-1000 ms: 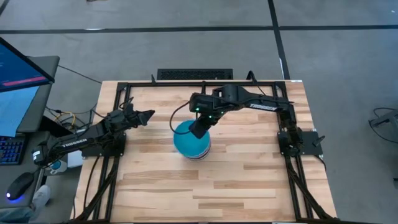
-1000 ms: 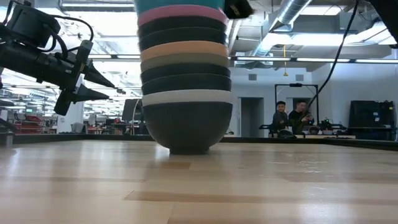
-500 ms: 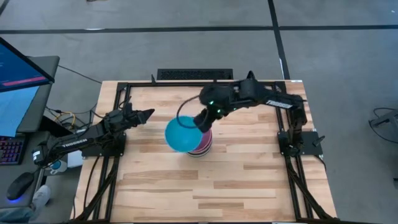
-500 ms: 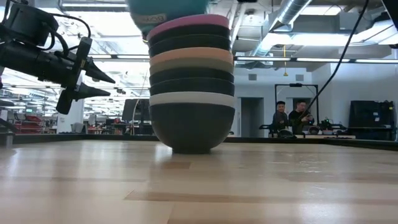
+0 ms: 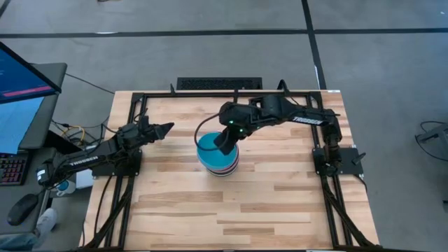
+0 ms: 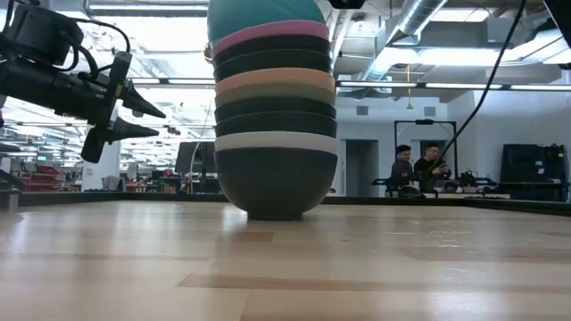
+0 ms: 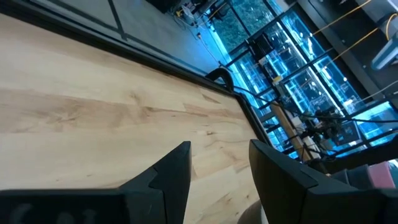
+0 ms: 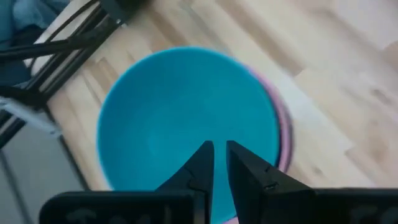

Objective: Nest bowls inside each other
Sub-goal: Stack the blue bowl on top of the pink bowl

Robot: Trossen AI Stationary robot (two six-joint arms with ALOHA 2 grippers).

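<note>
A stack of nested bowls (image 6: 275, 134) stands on its black bottom bowl at the middle of the table. White, black, grey-olive, orange and pink rims show above that. The bright blue bowl (image 5: 212, 151) is on top, inside the pink bowl (image 8: 285, 127). In the low view it leans a little, and its left side bulges past the pink rim. My right gripper (image 8: 219, 152) is over the blue bowl's inside, fingers nearly together. My left gripper (image 5: 168, 129) hovers open near the table's left side, away from the stack. My right gripper comes at the blue bowl (image 8: 180, 118) from above, its fingers (image 8: 204, 155) pointing down over the bowl's far-right part (image 5: 225, 145). The fingers and gripper body hide the place of contact, so the kind of hold does not show. The bowl rests in the pink bowl, slightly tilted.
A black frame (image 5: 133, 105) runs along the table's left, far and right edges. Bare wood (image 5: 231, 210) lies near the stack's near side. A monitor (image 5: 21, 91) stands left of the table. People (image 6: 419, 165) sit far back in the room.
Half a second ago my right gripper had the blue bowl lifted and tipped off toward the stack's left. It has since brought the bowl back right and down into the pink bowl. The left arm kept still.
</note>
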